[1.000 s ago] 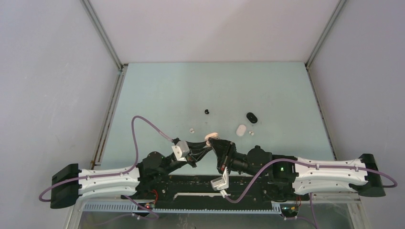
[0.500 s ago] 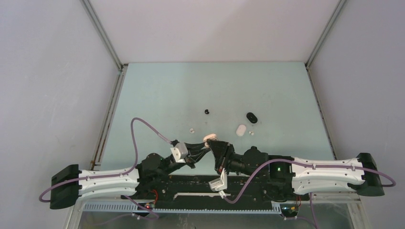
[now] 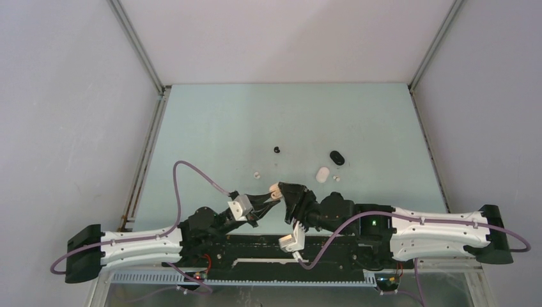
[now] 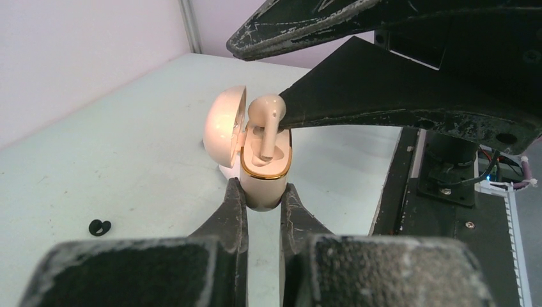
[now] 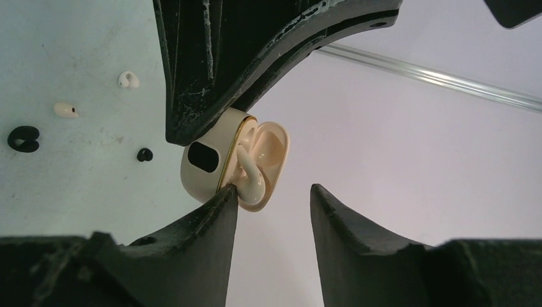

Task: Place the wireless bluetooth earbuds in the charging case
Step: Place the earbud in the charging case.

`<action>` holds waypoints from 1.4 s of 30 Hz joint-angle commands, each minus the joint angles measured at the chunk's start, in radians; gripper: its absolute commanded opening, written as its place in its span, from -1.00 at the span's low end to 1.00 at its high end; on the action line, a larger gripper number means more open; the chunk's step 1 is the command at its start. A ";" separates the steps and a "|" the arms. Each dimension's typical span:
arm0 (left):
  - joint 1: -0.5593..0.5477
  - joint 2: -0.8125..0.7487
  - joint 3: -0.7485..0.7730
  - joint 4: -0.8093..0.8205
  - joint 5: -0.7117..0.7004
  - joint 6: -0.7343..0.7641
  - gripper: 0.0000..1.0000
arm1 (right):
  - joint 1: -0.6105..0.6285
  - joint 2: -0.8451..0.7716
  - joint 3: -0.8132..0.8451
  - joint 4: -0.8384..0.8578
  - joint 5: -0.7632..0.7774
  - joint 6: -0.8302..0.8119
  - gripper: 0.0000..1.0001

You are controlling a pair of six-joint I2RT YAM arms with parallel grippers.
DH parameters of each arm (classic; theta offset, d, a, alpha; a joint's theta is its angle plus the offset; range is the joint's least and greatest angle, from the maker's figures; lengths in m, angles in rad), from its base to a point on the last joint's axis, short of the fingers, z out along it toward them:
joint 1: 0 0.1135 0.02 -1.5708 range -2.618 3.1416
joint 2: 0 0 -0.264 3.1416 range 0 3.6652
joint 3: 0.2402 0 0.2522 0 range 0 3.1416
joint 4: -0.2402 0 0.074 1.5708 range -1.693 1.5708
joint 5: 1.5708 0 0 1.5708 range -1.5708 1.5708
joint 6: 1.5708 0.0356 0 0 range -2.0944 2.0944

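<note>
My left gripper (image 4: 262, 199) is shut on the base of a pale pink charging case (image 4: 265, 182), held upright above the table with its lid (image 4: 225, 125) open. A pale pink earbud (image 4: 267, 121) stands in the case's slot, its head sticking out. My right gripper (image 5: 273, 188) is open. One of its fingertips (image 5: 231, 192) touches the earbud (image 5: 249, 176) beside the case (image 5: 201, 173); the other fingertip stands clear. In the top view the case (image 3: 275, 189) sits between the two grippers near the front edge.
On the table behind lie a white case (image 3: 323, 173), a black case (image 3: 337, 157), a black earbud (image 3: 277, 149) and a white earbud (image 3: 256, 174). The right wrist view shows a loose white bud (image 5: 128, 78) and a cream bud (image 5: 65, 110). The arm bases' black rail (image 3: 268, 249) runs below.
Both grippers and the case have moved slightly down. The right gripper has turned a little and opened wider.
</note>
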 commanded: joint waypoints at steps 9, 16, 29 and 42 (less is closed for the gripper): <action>-0.005 0.014 0.004 0.104 0.009 0.000 -0.99 | 0.008 0.038 0.039 -0.018 -0.015 0.035 -0.21; -0.005 0.018 0.012 0.103 0.018 0.003 -0.99 | 0.010 0.040 0.040 -0.017 -0.010 0.023 -0.43; -0.003 0.144 0.126 0.015 -0.131 -0.032 -1.00 | -0.082 0.057 0.039 -0.006 -0.025 0.041 -0.45; 0.048 0.567 0.291 0.050 -0.360 -0.237 -0.99 | -0.520 -0.063 0.051 -0.176 -0.167 0.265 -0.41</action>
